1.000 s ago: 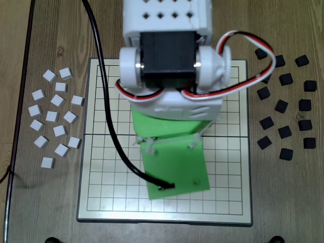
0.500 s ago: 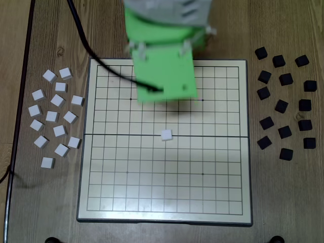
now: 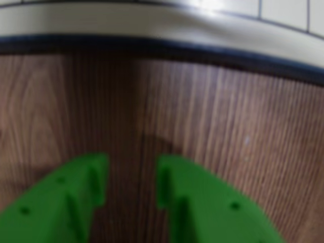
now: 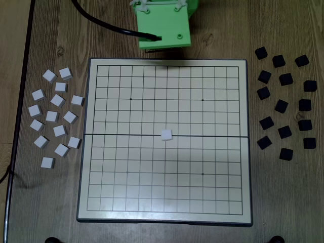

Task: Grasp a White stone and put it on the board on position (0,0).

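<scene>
The task looked done: the stone (image 4: pixel 166 134) sat on the board's (image 4: pixel 101 202) seam crossing, well apart from the pincer (image 3: pixel 132 177), which hung empty, jaws slightly parted, over bare surface (image 3: pixel 228 131) beyond the rim.

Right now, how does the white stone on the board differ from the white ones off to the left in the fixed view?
The White stone sits alone on the board, on the thick seam line at mid-grid; the spare white stones lie clustered on the wooden table, off the grid. The placed one sits nearly square to the grid; the spares are turned at mixed angles. Shared: same white colour, square shape and apparent size.
</scene>
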`<state>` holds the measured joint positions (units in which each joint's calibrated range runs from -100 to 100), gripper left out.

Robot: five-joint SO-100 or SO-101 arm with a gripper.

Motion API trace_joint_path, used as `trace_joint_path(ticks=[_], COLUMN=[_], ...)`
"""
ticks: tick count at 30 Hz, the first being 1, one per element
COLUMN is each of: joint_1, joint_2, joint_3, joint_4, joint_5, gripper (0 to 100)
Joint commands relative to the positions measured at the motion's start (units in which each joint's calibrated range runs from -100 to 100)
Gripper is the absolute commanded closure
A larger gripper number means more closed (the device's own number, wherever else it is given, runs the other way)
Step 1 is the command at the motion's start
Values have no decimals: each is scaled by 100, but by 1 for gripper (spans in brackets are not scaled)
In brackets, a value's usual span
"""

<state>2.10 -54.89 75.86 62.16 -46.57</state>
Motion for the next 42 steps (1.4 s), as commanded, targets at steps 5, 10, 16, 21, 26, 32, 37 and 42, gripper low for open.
trace_joint_path(ticks=[5, 10, 16, 21, 26, 32, 37, 42], joint_1=[49, 58, 58, 13, -78, -96, -324, -433], joint_2=[-1095, -1442, -1807, -2154, -2265, -2714, -2943, -3096], joint_3=[887, 1235, 1593, 1834, 2134, 2404, 2404, 2404], joint_4=[-102, -118, -69, 138, 212, 254, 717, 1180], joint_5=[-5, 5, 24, 88, 117, 230, 137, 269], gripper=[94, 94, 94, 94, 94, 94, 94, 94])
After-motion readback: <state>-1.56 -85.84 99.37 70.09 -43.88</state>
